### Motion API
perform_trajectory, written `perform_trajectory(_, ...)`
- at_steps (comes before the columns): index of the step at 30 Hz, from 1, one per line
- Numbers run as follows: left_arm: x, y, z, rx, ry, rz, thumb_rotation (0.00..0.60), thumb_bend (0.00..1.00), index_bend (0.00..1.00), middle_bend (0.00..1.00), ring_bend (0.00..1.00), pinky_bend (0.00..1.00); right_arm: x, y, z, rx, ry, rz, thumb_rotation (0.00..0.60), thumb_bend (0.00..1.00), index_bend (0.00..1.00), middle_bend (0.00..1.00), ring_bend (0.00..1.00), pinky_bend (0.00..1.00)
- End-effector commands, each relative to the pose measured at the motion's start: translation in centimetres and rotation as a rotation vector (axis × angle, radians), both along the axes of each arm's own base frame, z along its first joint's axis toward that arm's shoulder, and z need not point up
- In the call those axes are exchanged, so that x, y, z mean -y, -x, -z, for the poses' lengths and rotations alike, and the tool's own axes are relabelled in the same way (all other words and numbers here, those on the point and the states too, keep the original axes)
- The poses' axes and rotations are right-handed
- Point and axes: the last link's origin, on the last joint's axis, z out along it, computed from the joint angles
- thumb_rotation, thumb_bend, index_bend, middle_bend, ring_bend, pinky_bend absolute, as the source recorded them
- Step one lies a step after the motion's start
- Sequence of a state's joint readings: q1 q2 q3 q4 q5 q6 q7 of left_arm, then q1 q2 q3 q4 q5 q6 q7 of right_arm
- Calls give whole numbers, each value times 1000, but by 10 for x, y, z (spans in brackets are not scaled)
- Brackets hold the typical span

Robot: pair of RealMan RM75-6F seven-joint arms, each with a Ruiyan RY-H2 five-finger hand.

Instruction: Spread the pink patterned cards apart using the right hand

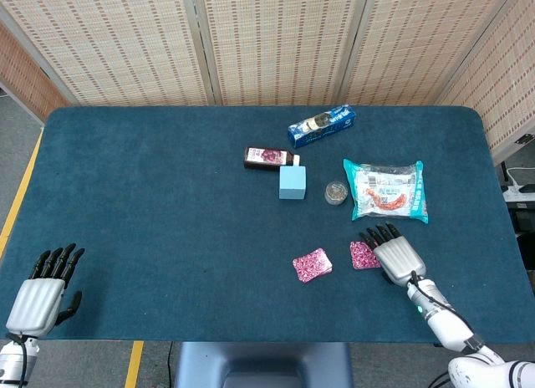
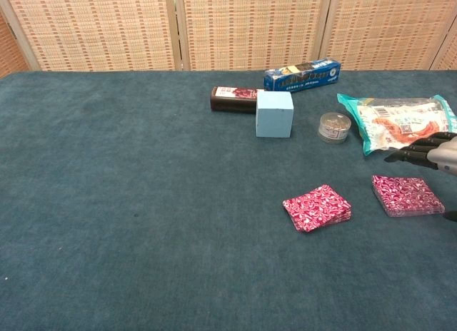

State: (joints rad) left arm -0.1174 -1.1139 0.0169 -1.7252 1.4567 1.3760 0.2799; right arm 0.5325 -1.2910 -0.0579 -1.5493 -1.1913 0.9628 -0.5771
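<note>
Pink patterned cards sit in two stacks: left stack (image 2: 317, 208), right stack (image 2: 407, 195), apart on the table. Right hand (image 1: 396, 256) is nearer, just right of the right stack, fingers extended, holding nothing.

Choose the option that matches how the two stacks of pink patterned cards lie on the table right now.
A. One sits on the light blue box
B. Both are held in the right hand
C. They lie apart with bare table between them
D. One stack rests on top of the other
C. In the chest view the left stack of pink patterned cards and the right stack lie flat with blue table showing between them.
</note>
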Motion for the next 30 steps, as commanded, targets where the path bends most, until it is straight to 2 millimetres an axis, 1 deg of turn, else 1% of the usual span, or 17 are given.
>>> perform_trajectory(1,0,0,0,0,-3,-2,600,454,0,0,0,64,2,6,4,-2,-15,26,600,219,0,52,0,0)
perform_trajectory(7,-1,1,0,-1,-2,-8,600,454,0,0,0,64,6,4,8,15,-16,26,600,219,17,67,0,0)
perform_trajectory(10,-1,1,0,0,-1,-9,600,454,0,0,0,64,7,2,10,23,-12,21,600,219,57,98,0,0)
perform_trajectory(14,-1,2,0,-1,-1,-11,600,454,0,0,0,64,8,0,13,28,-9,19,600,219,136,156,4,0)
perform_trajectory(20,-2,2,1,-1,6,-12,600,454,0,0,0,65,10,-2,17,34,-1,25,600,220,192,192,35,0)
perform_trajectory(26,-2,2,1,-2,8,-14,600,455,0,0,0,64,10,-6,17,41,1,17,600,219,214,207,42,0)
perform_trajectory(30,-2,2,2,-3,10,-14,600,454,0,0,0,64,9,-6,19,38,1,13,600,219,243,229,65,0)
